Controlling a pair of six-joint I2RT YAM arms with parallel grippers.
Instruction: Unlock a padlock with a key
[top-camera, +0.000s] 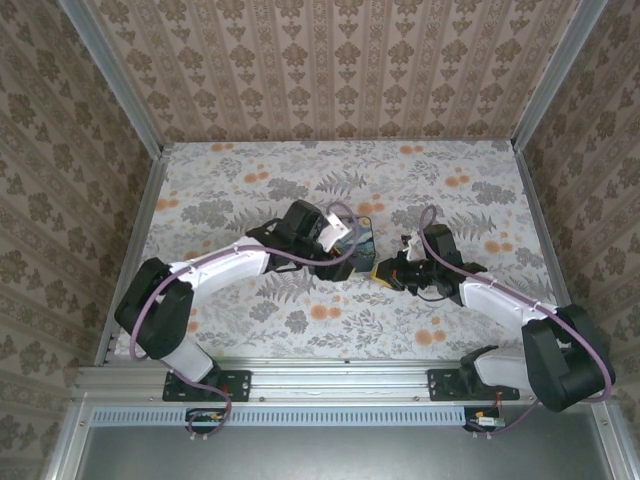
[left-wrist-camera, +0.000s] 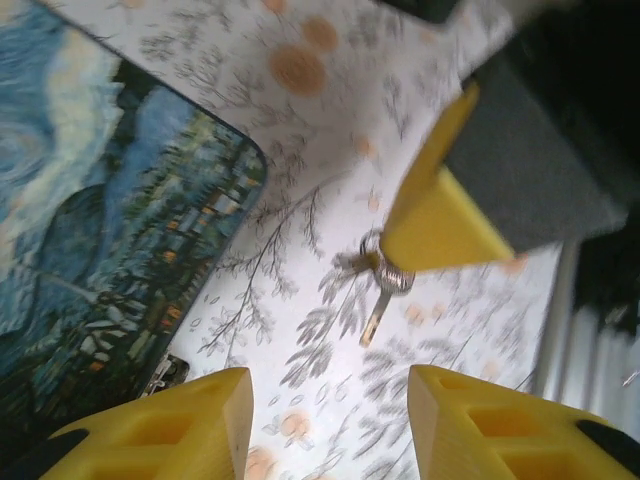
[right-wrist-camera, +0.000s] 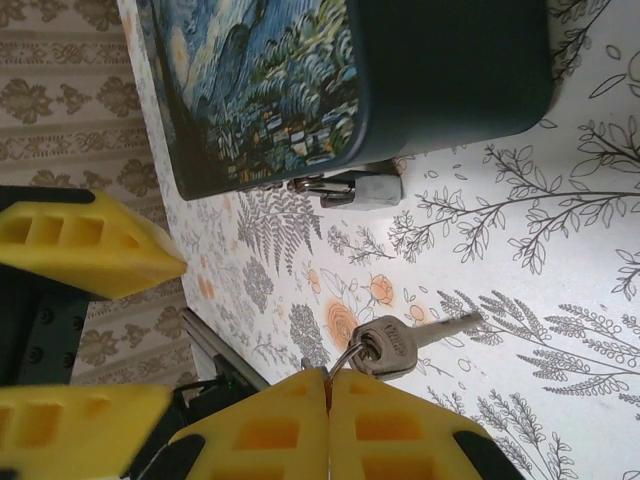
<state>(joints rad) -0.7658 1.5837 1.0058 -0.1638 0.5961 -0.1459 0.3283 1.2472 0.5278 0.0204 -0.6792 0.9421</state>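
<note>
Right wrist cam: right gripper (right-wrist-camera: 328, 392) at bottom of frame, yellow fingers pressed together, pinching the ring (right-wrist-camera: 347, 357). Key (right-wrist-camera: 388, 348) hangs off that ring, blade pointing away to the right, just above the table (right-wrist-camera: 560, 250). Can't tell if the blade tip touches the cloth.

Beyond the key, near but apart from it: small silver padlock (right-wrist-camera: 374, 190) on the hasp at the box's edge, hanging against the box wall. Box (right-wrist-camera: 300, 90) has a Starry Night print on the lid and dark sides. Lid is down, so the contents are hidden.

At frame left, left gripper (right-wrist-camera: 175, 330) with fingers spread.

Left wrist cam: left gripper's own yellow fingers (left-wrist-camera: 170, 430) spread wide at the bottom. Past them the key dangles from the right gripper's finger (left-wrist-camera: 440, 215) over the floral cloth. Box to the left, w/ a bit of metal at its near corner, too small to tell what.

Top cam: both grippers meet mid-table. Left gripper sits at the box's near side, right gripper just to the right of it, w/ the key between the two.
</note>
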